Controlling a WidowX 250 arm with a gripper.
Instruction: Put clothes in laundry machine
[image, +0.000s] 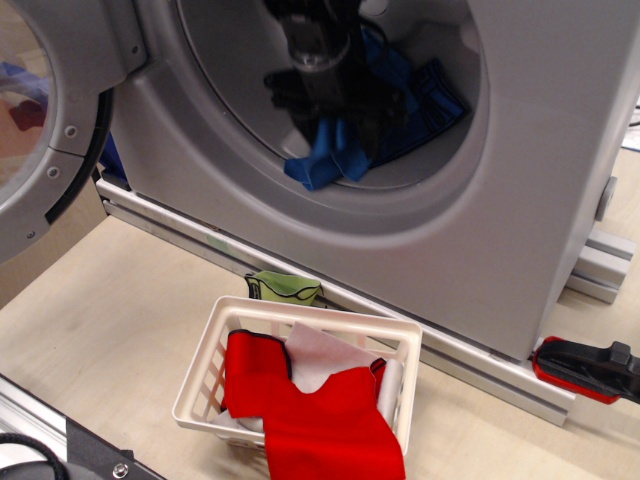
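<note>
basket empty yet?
No. The red cloth and the white cloth lie in the basket, the red one draped over its front rim.

Black arm (312, 50), blocky dark hand (335, 105), seemingly matte; details blurred.

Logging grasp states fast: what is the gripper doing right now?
Gripper: inside the laundry machine drum, right at the blue cloth; whether it is open or closed cannot be told.
</note>
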